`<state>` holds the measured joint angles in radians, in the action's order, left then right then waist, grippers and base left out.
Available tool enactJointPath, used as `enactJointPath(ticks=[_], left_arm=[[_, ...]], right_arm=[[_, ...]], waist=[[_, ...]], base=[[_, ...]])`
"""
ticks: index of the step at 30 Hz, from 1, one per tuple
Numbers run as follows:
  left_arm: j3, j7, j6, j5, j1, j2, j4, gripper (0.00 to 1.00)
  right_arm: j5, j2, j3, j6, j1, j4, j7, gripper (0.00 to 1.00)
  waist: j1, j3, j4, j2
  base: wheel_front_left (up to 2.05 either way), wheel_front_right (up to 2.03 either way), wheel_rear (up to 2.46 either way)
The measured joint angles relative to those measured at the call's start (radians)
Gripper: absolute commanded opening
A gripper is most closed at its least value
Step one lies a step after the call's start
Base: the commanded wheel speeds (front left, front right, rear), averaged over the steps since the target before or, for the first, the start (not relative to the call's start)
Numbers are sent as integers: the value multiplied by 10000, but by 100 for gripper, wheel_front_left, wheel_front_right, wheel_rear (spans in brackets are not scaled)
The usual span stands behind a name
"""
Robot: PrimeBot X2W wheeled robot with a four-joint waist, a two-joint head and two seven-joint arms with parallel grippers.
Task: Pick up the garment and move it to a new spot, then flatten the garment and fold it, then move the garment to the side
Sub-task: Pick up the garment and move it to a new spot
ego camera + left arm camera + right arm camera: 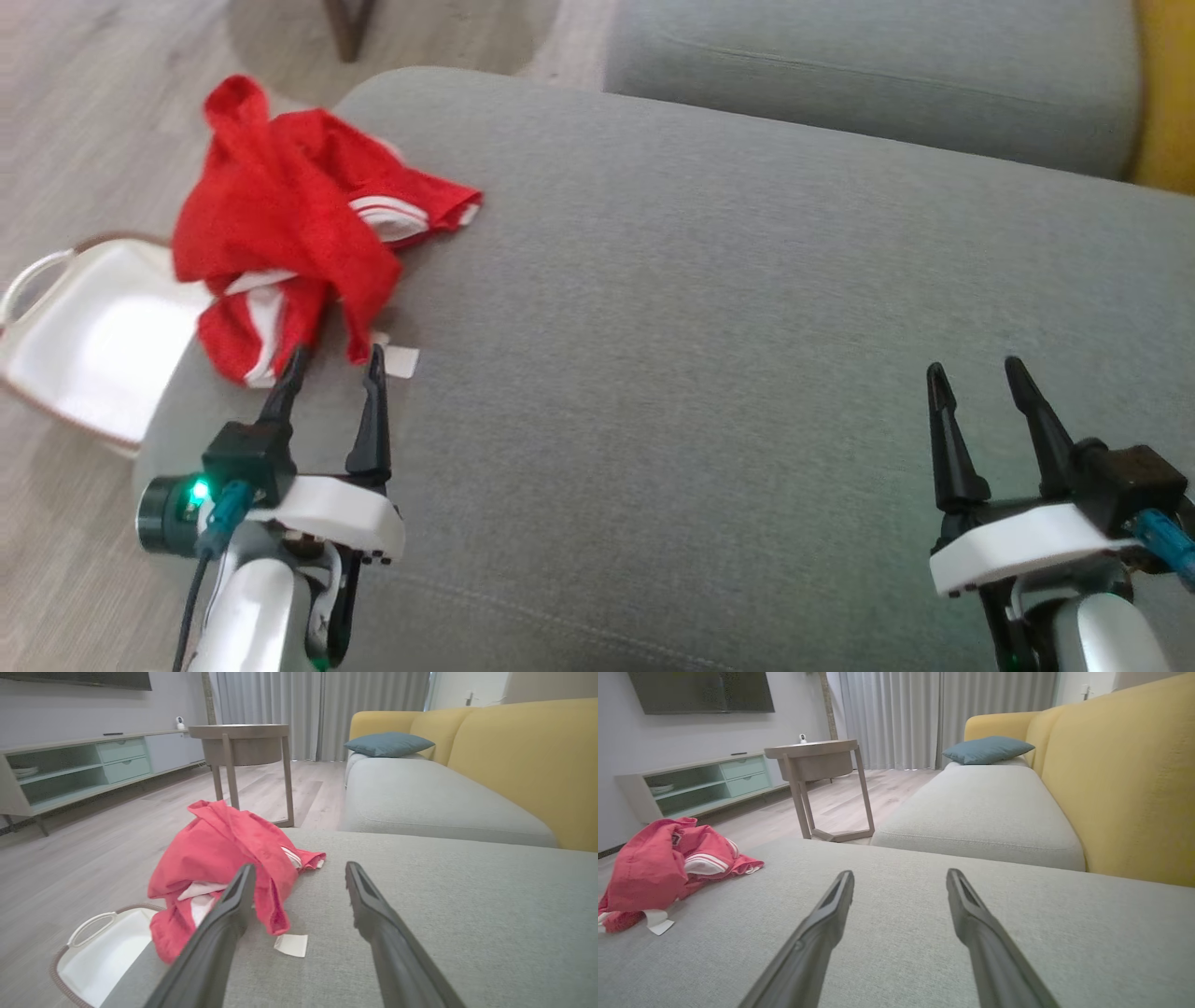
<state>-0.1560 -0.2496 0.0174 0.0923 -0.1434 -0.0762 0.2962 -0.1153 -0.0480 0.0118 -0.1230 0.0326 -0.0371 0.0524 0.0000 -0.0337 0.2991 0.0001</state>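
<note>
Early stage, by the look of it: a crumpled red garment [289, 215] w/ white stripes is seen heaped at the left corner of the grey fabric sofa seat [700, 327]. Part of it seems to hang over the edge, above a white handled basket [93, 336] on the floor. Nothing is judged done yet: no lift, no flattening, no fold, no move to the side. All steps are left.

The left hand [336, 359] is held open, fingers spread, tips right at the garment's near edge. One tip may be touching cloth; that can't be told for sure. Nothing is gripped. The right hand [976, 369] is open too and empty, well apart from the garment, over bare seat on the right. A small white tag [401, 361] is seen flat on the seat, just beside the left hand's tips.

Views compared: the layout from above is given by the head view, w/ both hands and the basket by the corner. The heap's height is given by the left wrist view, plus the room beyond: round wooden side table [243, 742], pale-green low cabinet [79, 765], yellow sofa back [523, 765], blue-grey pillow [387, 743]. In the right wrist view the garment is seen far off to that view's left.
</note>
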Motion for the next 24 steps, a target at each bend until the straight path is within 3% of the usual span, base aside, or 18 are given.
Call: enactJointPath(ticks=[9,24], left_arm=[[92,0,2,90,1,-13,-123,100],[311,0,-48,314,-523,12,-59,100]], right_arm=[[13,4,-38,0,-2,153,-12,100],[13,-138,-92,0,-270,608,-364,100]], waist=[[0,-125,488,0],[0,-1035,345,0]], base=[[0,0,0],[0,0,0]])
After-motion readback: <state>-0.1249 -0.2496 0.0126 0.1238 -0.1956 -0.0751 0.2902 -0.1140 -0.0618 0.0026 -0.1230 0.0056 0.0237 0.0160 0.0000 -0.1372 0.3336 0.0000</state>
